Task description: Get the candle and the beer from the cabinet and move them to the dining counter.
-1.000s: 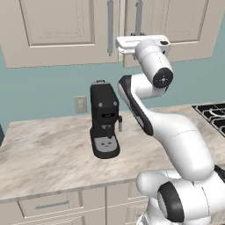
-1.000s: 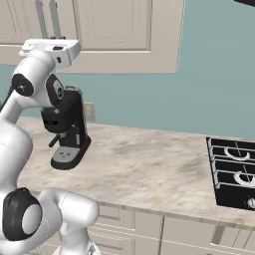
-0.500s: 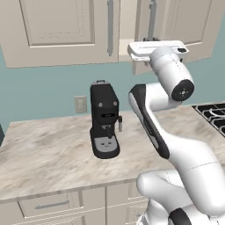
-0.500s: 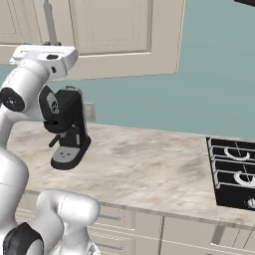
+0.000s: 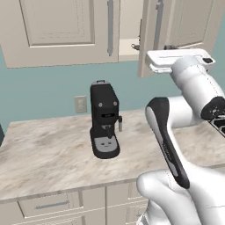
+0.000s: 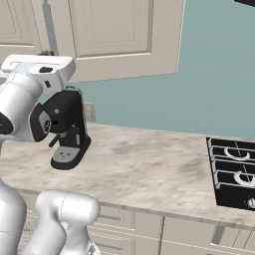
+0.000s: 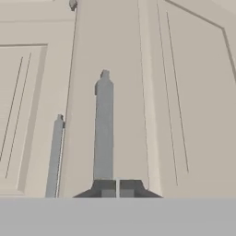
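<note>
The cabinet (image 5: 57, 30) hangs above the worktop, and its right door (image 5: 184, 26) stands ajar. My gripper (image 7: 117, 188) is nearly shut just in front of the lower end of that door's grey bar handle (image 7: 103, 129). In the left base view the gripper (image 5: 154, 52) sits to the right of the handle (image 5: 158, 22). Through the gap between the doors I see the light shelf (image 5: 127, 46) with a small dark bit at its right edge; I cannot tell what that is. The candle and the beer are hidden by the doors. The dining counter is out of view.
A black coffee machine (image 5: 104, 121) stands on the marbled worktop (image 5: 48, 154) below the cabinet. A black stove top (image 6: 234, 174) lies at the worktop's right end. Drawers (image 5: 50, 205) run under the worktop. The left door's handle (image 7: 54, 156) hangs beside the right one.
The right cabinet door has swung outward with my hand at its handle, opening a gap onto the shelf. My arm has moved back and to the right with it.
</note>
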